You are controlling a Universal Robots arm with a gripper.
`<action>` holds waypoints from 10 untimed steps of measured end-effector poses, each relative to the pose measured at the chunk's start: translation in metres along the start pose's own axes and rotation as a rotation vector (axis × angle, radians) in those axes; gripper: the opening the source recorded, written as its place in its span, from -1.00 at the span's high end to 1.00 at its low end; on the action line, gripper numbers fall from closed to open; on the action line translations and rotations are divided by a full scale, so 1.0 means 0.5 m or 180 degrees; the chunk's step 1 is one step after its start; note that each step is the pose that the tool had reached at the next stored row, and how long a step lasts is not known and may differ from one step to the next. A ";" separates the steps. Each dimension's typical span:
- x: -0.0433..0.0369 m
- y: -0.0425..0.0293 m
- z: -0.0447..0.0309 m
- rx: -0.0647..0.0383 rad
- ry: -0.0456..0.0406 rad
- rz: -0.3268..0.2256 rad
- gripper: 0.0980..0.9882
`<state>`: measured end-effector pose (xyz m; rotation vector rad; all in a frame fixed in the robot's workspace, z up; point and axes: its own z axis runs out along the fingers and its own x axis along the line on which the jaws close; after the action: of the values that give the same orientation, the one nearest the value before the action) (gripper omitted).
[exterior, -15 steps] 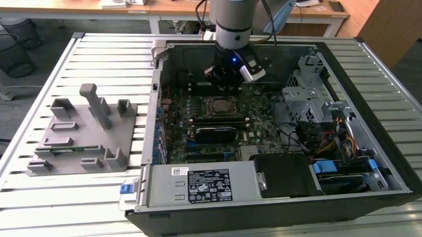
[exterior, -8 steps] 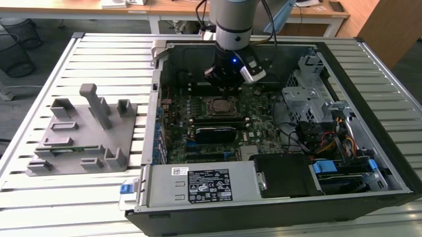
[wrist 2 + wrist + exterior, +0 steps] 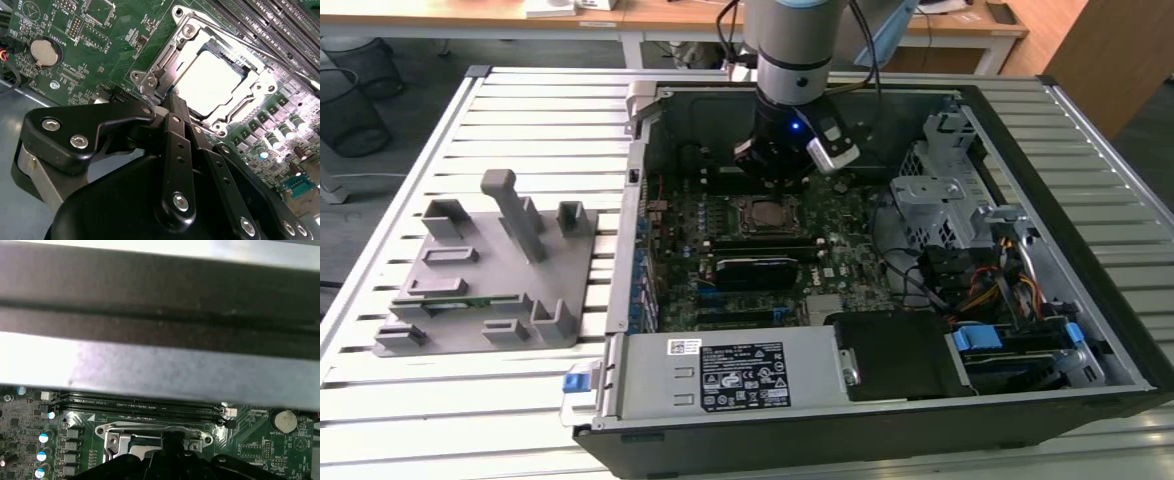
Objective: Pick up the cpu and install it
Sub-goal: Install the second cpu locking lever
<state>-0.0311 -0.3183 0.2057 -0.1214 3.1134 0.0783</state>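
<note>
**One chip seated in its socket, gripper poised just above**

One cpu (image 3: 207,82) lay flat inside the socket frame (image 3: 200,37) on the motherboard (image 3: 100,45), its pale metal top showing directly beyond the gripper (image 3: 170,102). In the second wrist view the black fingers (image 3: 175,112) appeared drawn together to a narrow tip with nothing between them, that tip sitting at the near edge of the chip; whether it touched the chip could not be told. In the exterior view the gripper (image 3: 781,170) hung inside the open computer case (image 3: 1107,330), just above the socket, with the grey fixture block (image 3: 487,270) well off to the side on the slatted table (image 3: 534,100).

The risk from here, as a judgement, lay in that closeness. A sideways nudge from the fingertip could slide the chip askew in its seat, and a downward push on a misaligned chip could bend the socket contacts. The frame's metal edge beside the tip could also catch a finger.
</note>
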 end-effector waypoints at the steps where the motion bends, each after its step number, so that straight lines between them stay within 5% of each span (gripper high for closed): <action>1: 0.000 0.000 -0.001 0.0001 0.0002 0.0000 0.98; 10: -0.002 0.001 -0.037 -0.0003 0.0045 0.0002 0.98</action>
<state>-0.0306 -0.3186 0.2242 -0.1214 3.1277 0.0792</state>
